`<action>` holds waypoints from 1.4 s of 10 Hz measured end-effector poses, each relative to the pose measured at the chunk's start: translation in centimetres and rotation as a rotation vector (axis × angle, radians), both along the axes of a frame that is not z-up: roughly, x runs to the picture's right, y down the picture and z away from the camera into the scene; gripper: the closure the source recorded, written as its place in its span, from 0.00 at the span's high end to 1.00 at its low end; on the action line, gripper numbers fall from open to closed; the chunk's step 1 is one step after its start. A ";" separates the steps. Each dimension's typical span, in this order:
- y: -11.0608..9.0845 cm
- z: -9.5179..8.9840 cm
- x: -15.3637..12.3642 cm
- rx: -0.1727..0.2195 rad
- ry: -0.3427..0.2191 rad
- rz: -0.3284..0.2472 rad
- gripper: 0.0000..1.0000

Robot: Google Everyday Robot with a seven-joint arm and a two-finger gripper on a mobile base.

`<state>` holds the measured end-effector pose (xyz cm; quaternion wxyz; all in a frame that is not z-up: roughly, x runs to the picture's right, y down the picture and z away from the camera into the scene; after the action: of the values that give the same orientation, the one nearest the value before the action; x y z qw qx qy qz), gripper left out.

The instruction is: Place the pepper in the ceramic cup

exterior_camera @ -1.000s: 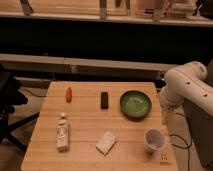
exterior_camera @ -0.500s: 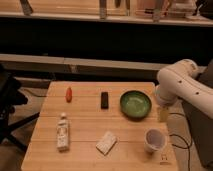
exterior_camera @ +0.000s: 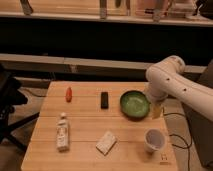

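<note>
Over the table [exterior_camera: 85, 127] edge, the tool [exterior_camera: 157, 109], spread apart, hangs beside the green bowl [exterior_camera: 134, 104].

Table [exterior_camera: 85, 120] carries pepper [exterior_camera: 68, 94], block [exterior_camera: 104, 99], green bowl [exterior_camera: 135, 104], cup [exterior_camera: 154, 140], bottle [exterior_camera: 62, 133], perhaps a sponge [exterior_camera: 106, 142].

Small red-orange pepper [exterior_camera: 68, 93], tapered, lying flat on the wooden worktop [exterior_camera: 85, 125] near its far left corner, long axis running roughly front to back. White ceramic cup [exterior_camera: 154, 140], round with plain pale walls, standing upright near the front right corner, mouth up. Well apart from each other, diagonally across the worktop; pepper outside the cup. Pincer [exterior_camera: 157, 109] high over the right side, beyond the cup, touching neither.
</note>
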<state>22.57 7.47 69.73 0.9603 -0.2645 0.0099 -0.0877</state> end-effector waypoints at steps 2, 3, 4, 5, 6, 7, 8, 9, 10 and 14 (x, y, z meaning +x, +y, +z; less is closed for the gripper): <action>-1.4 0.7 -3.6 0.010 -0.038 -0.055 0.80; -1.8 0.8 -4.5 0.015 -0.046 -0.071 0.80; -2.4 1.1 -5.4 0.020 -0.058 -0.092 0.80; -2.7 1.2 -5.7 0.022 -0.067 -0.106 0.80; -2.8 1.3 -5.7 0.023 -0.073 -0.118 0.80; -2.9 1.3 -5.9 0.025 -0.077 -0.130 0.80; -3.2 1.5 -6.9 0.025 -0.087 -0.147 0.80; -3.8 1.7 -9.0 0.032 -0.105 -0.175 0.80; -4.3 1.9 -10.2 0.035 -0.114 -0.193 0.80; -5.9 2.4 -12.2 0.044 -0.162 -0.281 0.80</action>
<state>10.34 1.55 72.16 0.9418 -0.2316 -0.0290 -0.2420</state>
